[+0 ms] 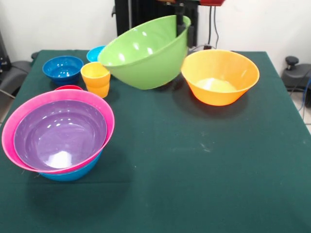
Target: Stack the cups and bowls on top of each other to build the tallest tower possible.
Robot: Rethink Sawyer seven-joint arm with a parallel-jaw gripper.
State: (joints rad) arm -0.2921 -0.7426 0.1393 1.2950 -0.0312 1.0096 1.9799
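A large green bowl [146, 53] hangs tilted above the table's far middle. My gripper [186, 29] is shut on its upper right rim, one finger inside and one outside. To its right stands the orange bowl [221, 77], upright on the cloth. At the near left sits the tower [58, 133]: a purple bowl [60, 131] nested in a pink bowl [102, 114], both leaning on a blue bowl [73, 174] underneath. A yellow-orange cup [95, 78] stands left of the green bowl. Behind the cup are a dark blue bowl [62, 68] and a light blue bowl [95, 52], the latter partly hidden. A red rim [68, 88] peeks over the pink bowl.
The dark green tablecloth [194, 170] covers the whole table. Black equipment sits off the left edge [14, 73], and a black knob [291, 62] off the right edge. Cables [214, 29] hang by the back wall.
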